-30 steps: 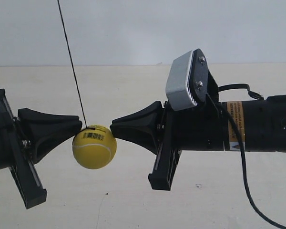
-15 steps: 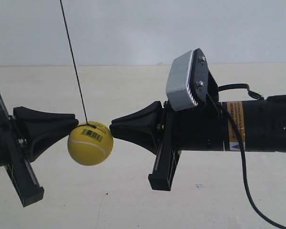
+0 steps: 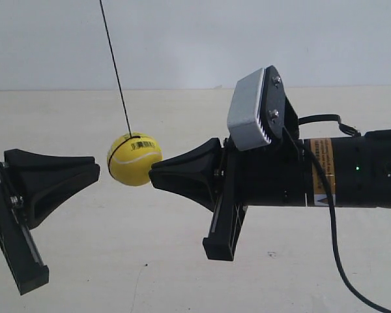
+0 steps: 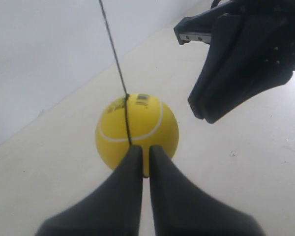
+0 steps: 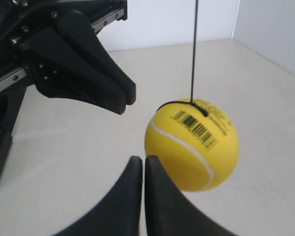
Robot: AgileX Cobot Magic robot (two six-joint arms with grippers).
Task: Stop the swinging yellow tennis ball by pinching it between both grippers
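There is one ball (image 3: 134, 160), one string (image 3: 115, 65), one grey camera (image 3: 251, 111) and two grippers (image 3: 92, 168) (image 3: 154, 175).

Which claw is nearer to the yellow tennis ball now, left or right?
Right. The right claw has its tip at the edge of the yellow tennis ball; the left claw points at it from the opposite side, across a clear gap.

Yellow tennis ball (image 3: 135, 160): matt, no gloss noted; white seam smooth. Barcode (image 5: 196, 129) on ball: flat black print. String (image 3: 117, 72) above ball: thin, dark, matt. Left gripper (image 4: 143, 150), right gripper (image 5: 143, 160): smooth black plastic, faint sheen. Camera box (image 3: 249, 117) near ball: grey ribbed plastic, metal screws (image 3: 275, 81) seen. Tabletop (image 3: 182, 274) under ball: pale, matt.
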